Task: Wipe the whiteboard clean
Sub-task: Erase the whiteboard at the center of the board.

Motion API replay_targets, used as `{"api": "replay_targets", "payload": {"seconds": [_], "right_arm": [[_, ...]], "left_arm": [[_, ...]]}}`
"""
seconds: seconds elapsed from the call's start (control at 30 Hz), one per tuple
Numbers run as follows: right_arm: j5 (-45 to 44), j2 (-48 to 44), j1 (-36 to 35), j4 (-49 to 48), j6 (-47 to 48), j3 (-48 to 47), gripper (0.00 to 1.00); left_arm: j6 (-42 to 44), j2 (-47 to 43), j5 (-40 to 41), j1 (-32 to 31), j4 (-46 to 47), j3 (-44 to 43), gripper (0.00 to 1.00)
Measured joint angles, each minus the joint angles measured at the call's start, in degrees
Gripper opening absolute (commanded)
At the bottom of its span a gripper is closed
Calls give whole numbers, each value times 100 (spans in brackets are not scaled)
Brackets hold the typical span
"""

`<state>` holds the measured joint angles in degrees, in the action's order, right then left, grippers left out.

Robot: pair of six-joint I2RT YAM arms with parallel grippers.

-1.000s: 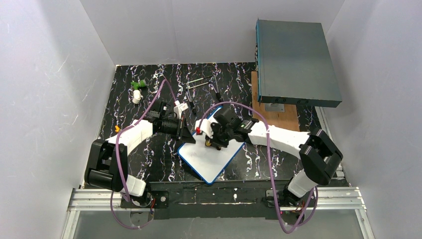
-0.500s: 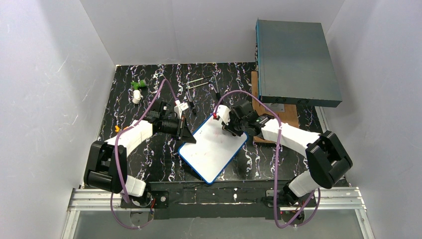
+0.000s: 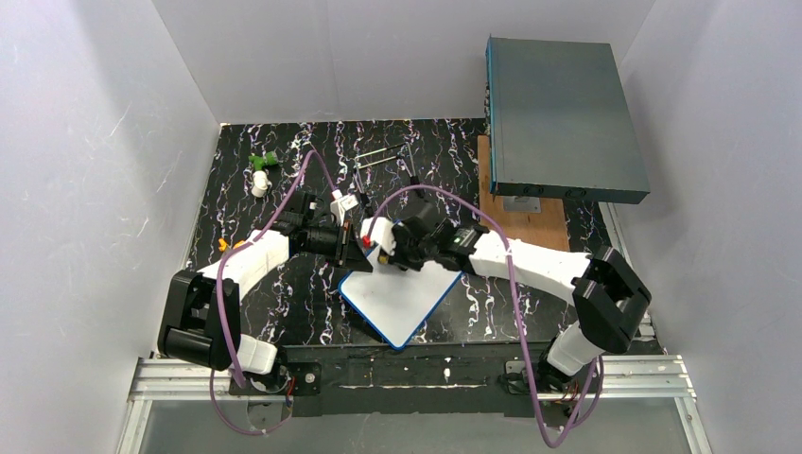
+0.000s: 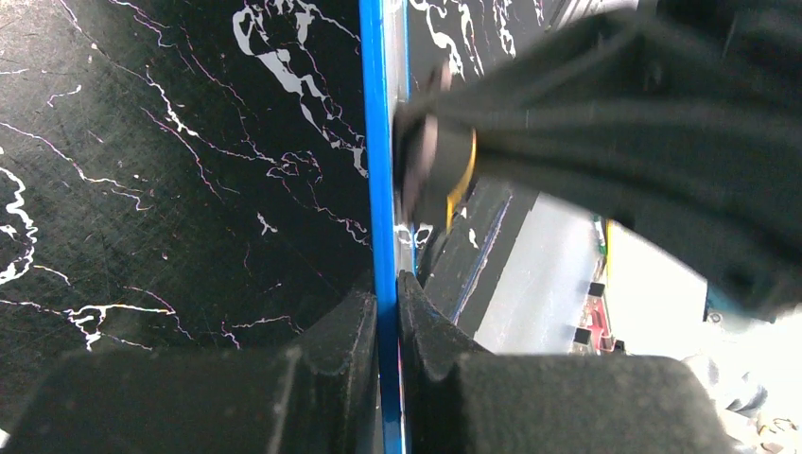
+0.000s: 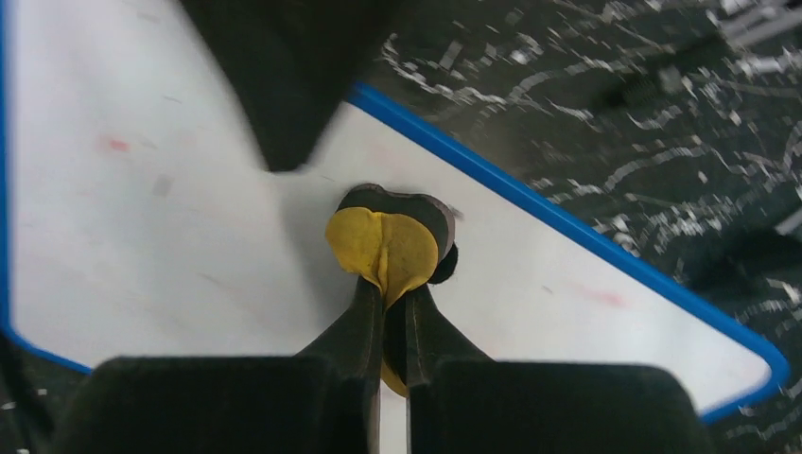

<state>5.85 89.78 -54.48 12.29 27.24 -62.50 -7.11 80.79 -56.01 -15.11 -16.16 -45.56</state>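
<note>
The small white board with a blue rounded-corner frame (image 3: 405, 301) is held up by the left gripper above the black, white-veined tabletop (image 3: 255, 293), at the middle between the two arms; it is turned diagonally, with one corner pointing to the near edge. The left gripper (image 4: 386, 295) sits at the board's far-left edge; its black fingers are pressed together on the blue frame, one on each side of it, with no gap showing. The right gripper (image 5: 391, 288) is over the far-left part of the white surface, just beside the left one; its fingers are pinched tight on a small yellow pad with a black backing (image 5: 383, 244) that rests on the board. A few faint red smudges (image 5: 117, 145) show on the white face; one is near its left side, another close to the frame on the right. At the far right stands a large grey-teal box (image 3: 563, 109) on a brown wooden slab (image 3: 534, 216), well apart from the board; a green-and-white object (image 3: 260, 170) lies at the far left of the table, and thin metal rods (image 3: 380, 157) lie at the far middle.
</note>
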Motion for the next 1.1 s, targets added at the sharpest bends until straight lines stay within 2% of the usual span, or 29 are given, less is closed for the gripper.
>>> {"api": "replay_targets", "payload": {"seconds": [0.13, 0.23, 0.4, 0.57, 0.77, 0.97, 1.1], "right_arm": [[79, 74, -442, -7, -17, -37, 1], [76, 81, -380, -11, -72, -37, 1], [155, 37, 240, -164, -227, 52, 1], [-243, -138, 1069, -452, -201, 420, 1], [-514, -210, 1473, -664, -28, 780, 1], [-2, -776, 1491, -667, 444, 1690, 1], [625, -1257, 1141, -343, 721, 2186, 1]], "left_arm": [[2, 0, 4, 0, 24, 11, 0], [2, 0, 13, 4, 42, 22, 0], [0, 0, 48, 4, 142, 22, 0], [-20, 0, 15, 2, 166, 22, 0], [-48, -28, 7, 2, 199, 94, 0], [-52, -129, -37, -9, 203, 101, 0], [-59, -267, -83, -37, 223, 114, 0]]}}
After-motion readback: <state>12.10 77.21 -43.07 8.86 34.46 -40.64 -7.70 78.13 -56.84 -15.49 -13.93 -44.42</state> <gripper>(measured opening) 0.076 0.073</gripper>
